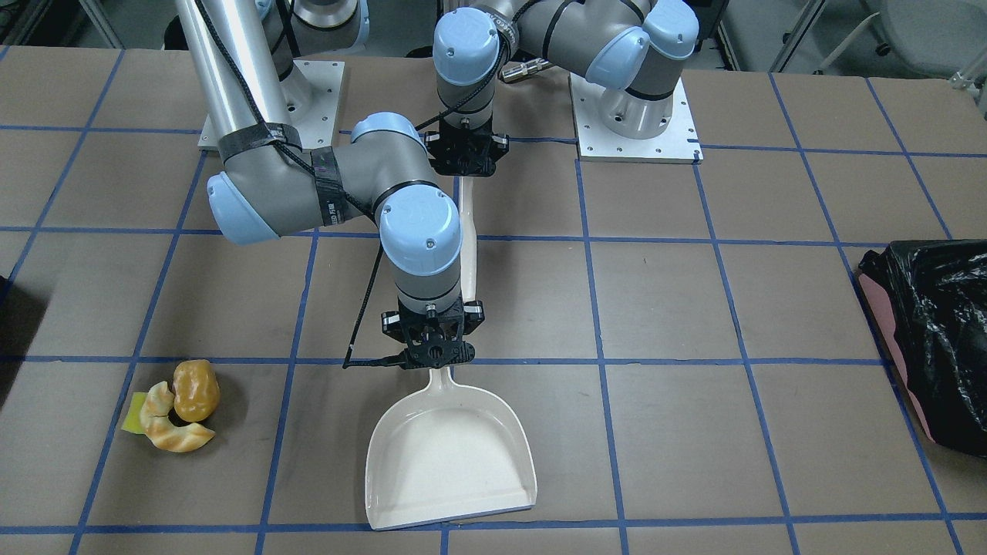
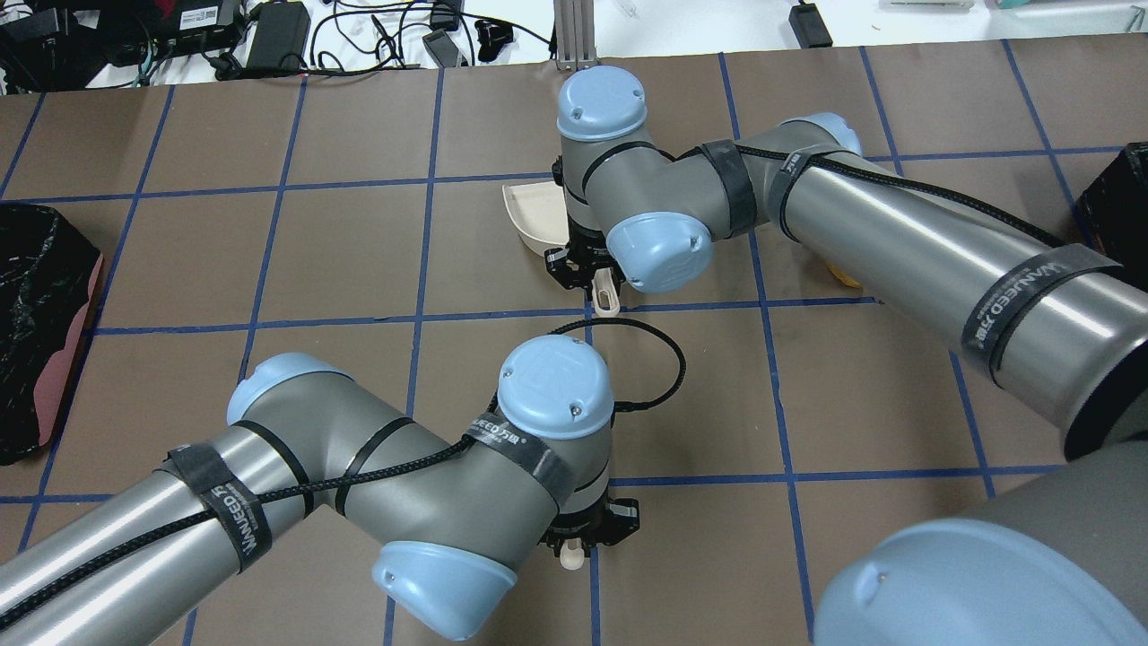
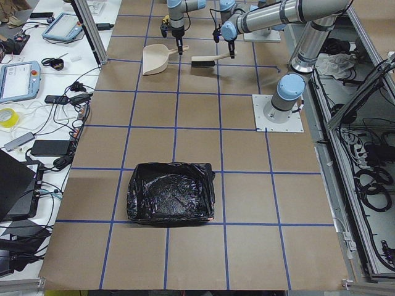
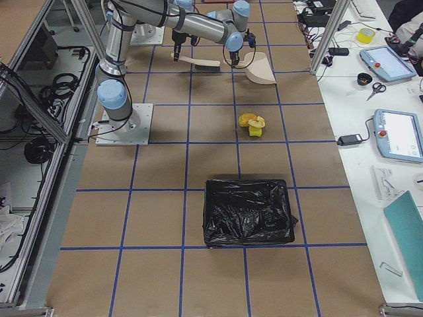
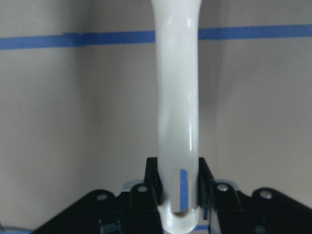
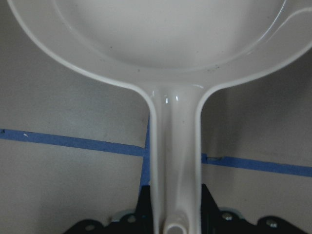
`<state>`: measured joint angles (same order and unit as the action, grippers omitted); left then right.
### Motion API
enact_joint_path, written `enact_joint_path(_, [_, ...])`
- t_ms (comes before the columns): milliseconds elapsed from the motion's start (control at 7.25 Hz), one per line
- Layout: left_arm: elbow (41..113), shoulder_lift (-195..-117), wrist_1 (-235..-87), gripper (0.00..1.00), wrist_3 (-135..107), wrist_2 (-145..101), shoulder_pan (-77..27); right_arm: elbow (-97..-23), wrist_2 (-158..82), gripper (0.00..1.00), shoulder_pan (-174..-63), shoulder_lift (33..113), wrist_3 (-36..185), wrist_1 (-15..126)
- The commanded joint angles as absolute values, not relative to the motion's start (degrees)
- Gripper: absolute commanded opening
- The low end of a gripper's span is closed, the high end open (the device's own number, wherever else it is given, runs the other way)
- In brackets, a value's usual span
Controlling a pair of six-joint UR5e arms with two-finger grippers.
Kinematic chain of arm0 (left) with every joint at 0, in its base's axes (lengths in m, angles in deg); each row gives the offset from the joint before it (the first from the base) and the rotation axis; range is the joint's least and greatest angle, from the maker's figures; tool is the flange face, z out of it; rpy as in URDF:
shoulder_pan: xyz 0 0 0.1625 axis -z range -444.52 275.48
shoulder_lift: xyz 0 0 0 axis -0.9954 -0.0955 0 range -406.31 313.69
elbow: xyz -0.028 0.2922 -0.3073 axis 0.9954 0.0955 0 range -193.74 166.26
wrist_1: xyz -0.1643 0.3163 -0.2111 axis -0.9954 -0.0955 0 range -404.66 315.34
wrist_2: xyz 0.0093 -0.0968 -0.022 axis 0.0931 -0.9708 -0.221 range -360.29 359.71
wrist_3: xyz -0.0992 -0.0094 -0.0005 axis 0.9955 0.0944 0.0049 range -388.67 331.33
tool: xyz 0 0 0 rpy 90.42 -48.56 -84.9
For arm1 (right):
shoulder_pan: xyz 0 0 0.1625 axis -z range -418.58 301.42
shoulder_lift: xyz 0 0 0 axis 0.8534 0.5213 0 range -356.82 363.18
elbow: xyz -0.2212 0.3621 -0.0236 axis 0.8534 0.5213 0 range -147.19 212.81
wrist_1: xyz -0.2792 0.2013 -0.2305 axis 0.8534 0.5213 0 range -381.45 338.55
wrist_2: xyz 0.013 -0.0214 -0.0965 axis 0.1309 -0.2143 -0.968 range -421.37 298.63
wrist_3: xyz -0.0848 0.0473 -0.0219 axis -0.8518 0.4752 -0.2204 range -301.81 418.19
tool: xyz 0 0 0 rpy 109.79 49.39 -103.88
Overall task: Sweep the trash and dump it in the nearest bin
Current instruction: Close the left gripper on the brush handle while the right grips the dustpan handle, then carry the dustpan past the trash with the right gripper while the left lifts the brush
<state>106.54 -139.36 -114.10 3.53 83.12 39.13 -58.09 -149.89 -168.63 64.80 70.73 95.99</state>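
The trash [image 1: 179,414], a brown roll, a pale croissant and a yellow sponge, lies in a pile on the table; it also shows in the exterior right view [image 4: 251,123]. My right gripper [image 1: 433,351] is shut on the handle of the white dustpan [image 1: 451,455], which lies flat to the right of the pile in the front view. My left gripper [image 1: 461,158] is shut on the white handle of the brush [image 1: 468,231], whose dark bristles [image 3: 202,61] show in the side view. The bin [image 4: 248,211] is a dark sliver [image 1: 11,324] at the table's edge beyond the trash.
A pink bin lined with a black bag [image 1: 933,339] stands at the table's other end, on my left [image 2: 36,332]. Blue tape lines grid the brown table. The arms' base plates [image 1: 636,116] sit at the back edge.
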Motion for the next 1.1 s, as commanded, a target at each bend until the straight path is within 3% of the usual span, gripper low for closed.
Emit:
enact_joint_path(0, [106.1, -137.3, -115.6, 0.00, 6.4, 83.1, 38.9, -57.7, -150.9, 0.00, -167.7, 66.7, 70.8, 96.0])
enact_joint_path(552, [104.8, -133.4, -119.5, 0.00, 7.7, 84.6, 36.4, -57.5, -156.6, 0.00, -160.0, 74.8, 56.5, 92.1])
enact_joint_path(966, [96.2, -135.9, -120.0, 0.00, 6.4, 85.9, 27.9, -57.6, -157.5, 0.00, -149.1, 80.9, 33.2, 84.8])
